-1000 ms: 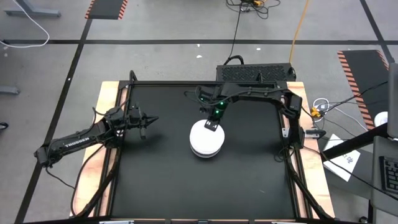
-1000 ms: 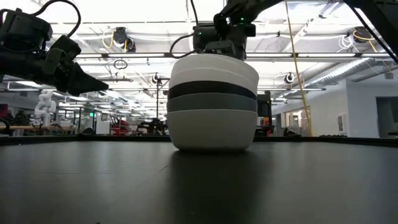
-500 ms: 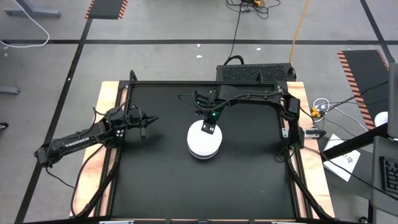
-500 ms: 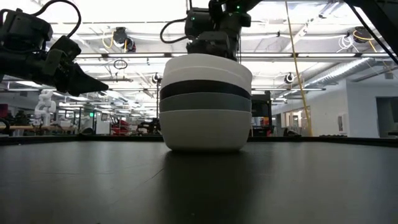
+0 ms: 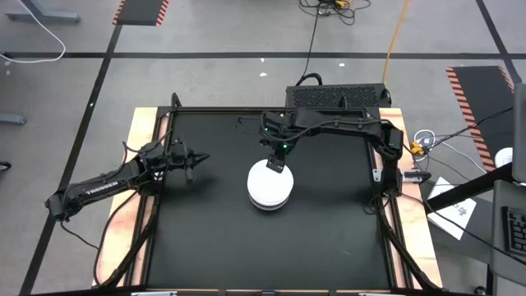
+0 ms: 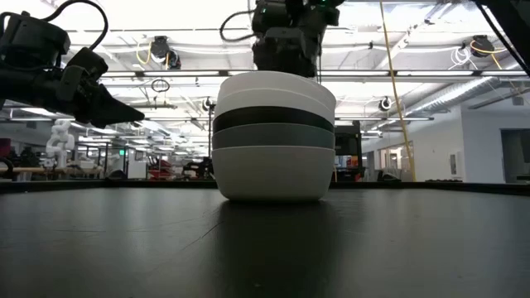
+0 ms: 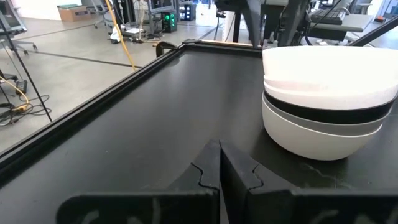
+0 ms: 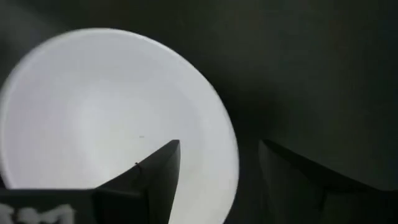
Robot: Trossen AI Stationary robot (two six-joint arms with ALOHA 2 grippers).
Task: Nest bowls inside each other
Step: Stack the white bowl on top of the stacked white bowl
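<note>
High view: the bowls (image 5: 270, 186) are seen as one nested stack at the middle of the frame, on the black bench (image 5: 205, 238). The right gripper (image 5: 277, 164) hangs just above the stack's upper edge, its fingers (image 8: 163, 167) spread apart and holding nothing; in the right wrist view the white rim of the top bowl (image 8: 93, 112) is straddled by them without being pinched. The left gripper (image 5: 200, 159) is parked at centre left of the frame, well apart from the stack, clenched shut and empty.

In the low view a white bowl is seen at the bottom, then a grey band, a black band and white rims on top; exactly how many bowls are in the stack cannot be told. No loose bowl is seen anywhere on the bench, so the nesting is judged to be at or near its end, with the release of the last bowl as the step in hand. A straight lift clear of the rim is called for next, so that the stack is not dragged.

The bench surface is matt black, framed by a pale wooden border (image 5: 136, 123). Grey floor with hazard-striped tape (image 5: 141, 11) and cables is seen around it, and a bright workshop hall behind.
</note>
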